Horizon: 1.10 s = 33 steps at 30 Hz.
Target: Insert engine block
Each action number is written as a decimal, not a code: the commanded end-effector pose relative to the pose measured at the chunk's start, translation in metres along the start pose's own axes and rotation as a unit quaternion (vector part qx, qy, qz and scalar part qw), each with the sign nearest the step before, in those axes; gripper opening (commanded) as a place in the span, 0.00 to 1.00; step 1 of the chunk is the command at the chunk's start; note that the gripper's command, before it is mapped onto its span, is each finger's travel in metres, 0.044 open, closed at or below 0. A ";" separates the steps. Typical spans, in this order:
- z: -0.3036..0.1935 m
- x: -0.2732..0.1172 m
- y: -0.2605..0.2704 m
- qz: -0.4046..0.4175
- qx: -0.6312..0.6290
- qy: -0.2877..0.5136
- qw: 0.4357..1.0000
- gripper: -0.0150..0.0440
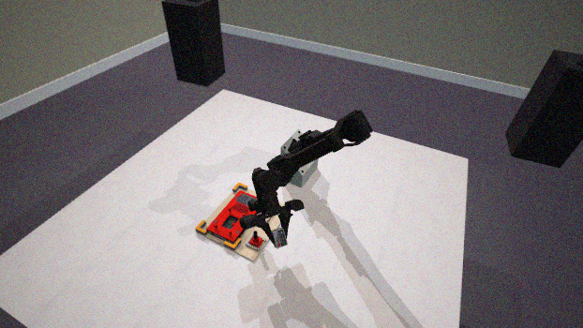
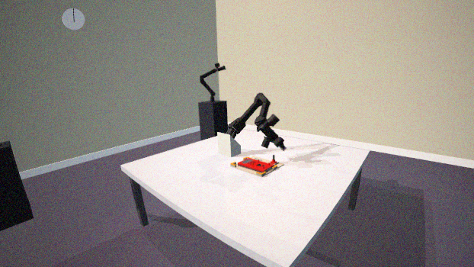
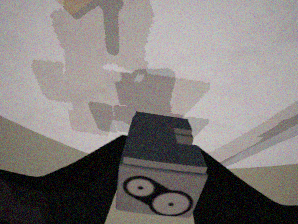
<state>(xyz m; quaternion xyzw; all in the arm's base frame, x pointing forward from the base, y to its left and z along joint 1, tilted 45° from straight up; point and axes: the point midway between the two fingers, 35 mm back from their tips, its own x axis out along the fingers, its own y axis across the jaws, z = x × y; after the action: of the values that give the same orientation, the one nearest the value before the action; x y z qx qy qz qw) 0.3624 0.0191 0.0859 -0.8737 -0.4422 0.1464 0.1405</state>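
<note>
One engine block (image 1: 279, 237) (image 3: 162, 162) between fingertips, hand (image 1: 280, 229) (image 2: 275, 148) (image 3: 158, 147) clamped on it, above table (image 1: 155, 262) (image 2: 228, 202) (image 3: 250, 55).

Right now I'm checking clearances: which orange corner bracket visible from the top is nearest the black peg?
The bracket lowest in the top view, just beside the peg; the other two visible there sit farther off.

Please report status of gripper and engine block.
Gripper shut on engine block, held above table. Opening in car body unfilled. Black peg stands beside car body.
</note>
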 end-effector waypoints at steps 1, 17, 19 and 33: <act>0.007 0.006 0.001 0.001 0.005 0.000 1.000 0.25; 0.027 0.028 0.001 0.000 0.004 -0.007 1.000 0.25; 0.029 0.030 0.000 0.000 0.004 -0.009 1.000 0.25; 0.046 0.050 0.000 -0.002 -0.001 -0.021 1.000 0.25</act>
<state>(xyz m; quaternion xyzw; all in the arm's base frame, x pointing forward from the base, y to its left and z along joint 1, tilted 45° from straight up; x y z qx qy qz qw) 0.3723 0.0616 0.0431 -0.8702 -0.4476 0.1602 0.1296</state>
